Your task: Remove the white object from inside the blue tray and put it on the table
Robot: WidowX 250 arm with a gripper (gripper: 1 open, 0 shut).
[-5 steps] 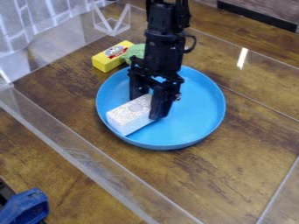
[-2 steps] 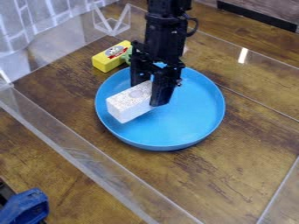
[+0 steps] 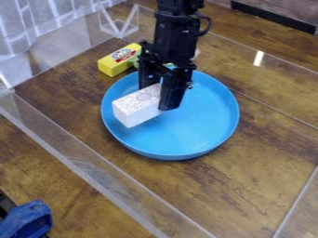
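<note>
The white object, a small speckled block, hangs a little above the left part of the blue tray, tilted with its left end low. My gripper comes down from above and is shut on the block's right end. The black fingers hide that end of the block. The table is dark wood planks under a glossy sheet.
A yellow block lies on the table just behind and left of the tray. Clear plastic walls stand along the left and front-left edges. A blue plastic thing sits at the bottom left corner.
The gripper has risen with the white block, lifting it off the tray floor and slightly to the back left. The tray and the yellow block have stayed put.
</note>
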